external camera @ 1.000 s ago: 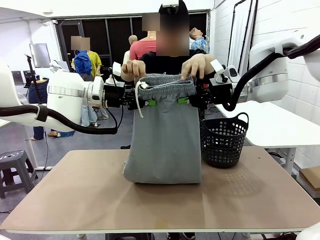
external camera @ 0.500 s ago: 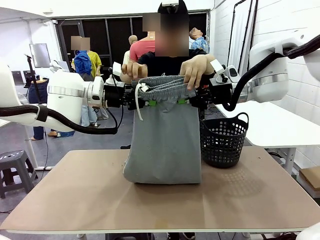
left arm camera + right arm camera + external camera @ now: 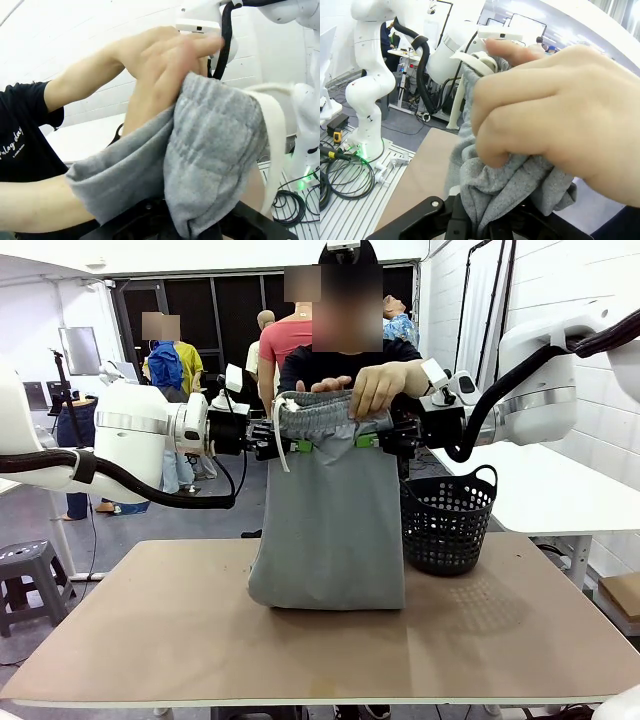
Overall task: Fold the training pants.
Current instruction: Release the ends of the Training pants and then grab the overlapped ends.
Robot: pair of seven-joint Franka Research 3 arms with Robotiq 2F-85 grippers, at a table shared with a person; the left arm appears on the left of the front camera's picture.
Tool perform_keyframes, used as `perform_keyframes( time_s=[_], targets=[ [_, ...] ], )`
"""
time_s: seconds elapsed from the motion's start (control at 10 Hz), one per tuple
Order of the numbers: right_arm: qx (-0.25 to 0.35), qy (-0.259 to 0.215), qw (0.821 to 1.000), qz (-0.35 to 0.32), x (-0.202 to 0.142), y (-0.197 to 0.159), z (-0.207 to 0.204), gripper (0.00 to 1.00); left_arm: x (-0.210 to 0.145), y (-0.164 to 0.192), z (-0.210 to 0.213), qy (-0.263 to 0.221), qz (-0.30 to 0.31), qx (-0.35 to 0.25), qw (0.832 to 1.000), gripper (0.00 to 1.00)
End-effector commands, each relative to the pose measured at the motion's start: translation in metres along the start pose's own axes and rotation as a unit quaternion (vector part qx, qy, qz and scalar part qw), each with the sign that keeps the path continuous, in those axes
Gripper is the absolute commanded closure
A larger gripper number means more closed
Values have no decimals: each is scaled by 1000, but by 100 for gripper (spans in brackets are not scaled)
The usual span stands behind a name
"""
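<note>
White brick wall point(image 3: 441, 320), grey floor point(image 3: 40, 530), dark stool point(image 3: 28, 554)

Grey training pants point(image 3: 328, 510), black basket point(image 3: 446, 522)

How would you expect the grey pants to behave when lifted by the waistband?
Probably floppy: the pants hang limp from the left claw and right claw, bottom on the table. Likely soft: the waistband crumples under the person's hand.

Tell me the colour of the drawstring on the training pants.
White; the drawstring shows best in the front view.
</note>
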State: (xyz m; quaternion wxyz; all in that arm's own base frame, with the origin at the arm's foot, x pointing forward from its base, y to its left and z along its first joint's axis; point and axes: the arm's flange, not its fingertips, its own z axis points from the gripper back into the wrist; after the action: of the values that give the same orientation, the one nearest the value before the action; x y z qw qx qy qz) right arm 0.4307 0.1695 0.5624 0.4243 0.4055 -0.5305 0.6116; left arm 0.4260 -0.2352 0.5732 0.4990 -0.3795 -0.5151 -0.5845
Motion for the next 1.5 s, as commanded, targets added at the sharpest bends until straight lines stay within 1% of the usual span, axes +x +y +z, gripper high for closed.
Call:
perform_keyframes(
  time_s=[0.0,1.4],
  targets=[
    [-3,-14,1000,4,0,6,-1,100,4,0,0,1,3,4,1000,100],
    [-3,-14,1000,4,0,6,-1,100,4,0,0,1,3,4,1000,100]
  ],
)
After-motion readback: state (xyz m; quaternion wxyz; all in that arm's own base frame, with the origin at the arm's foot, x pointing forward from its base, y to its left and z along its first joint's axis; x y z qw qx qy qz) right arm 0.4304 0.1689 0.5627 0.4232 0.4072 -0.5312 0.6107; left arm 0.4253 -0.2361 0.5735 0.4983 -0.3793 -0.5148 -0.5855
